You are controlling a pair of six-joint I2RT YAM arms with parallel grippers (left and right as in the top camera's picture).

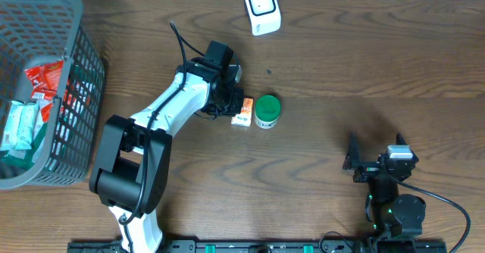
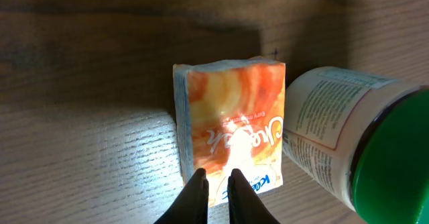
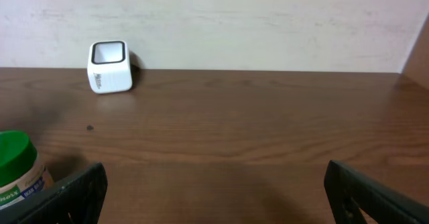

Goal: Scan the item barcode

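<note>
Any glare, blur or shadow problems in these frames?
Left wrist: hot glare washes out the near end of the tissue pack, jar and green lid blurred, table behind dark. Right wrist: scanner sharp, evenly lit. Overhead: sharp, soft shadow on the table right of centre.

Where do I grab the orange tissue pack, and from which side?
Probably from above with the left tool, pinching the tissue pack at the short end nearest that tool. It lies flat, so no tall side offers itself, and the green-lidded jar crowds one long edge, leaving little room to slip in there; the near end is free.
</note>
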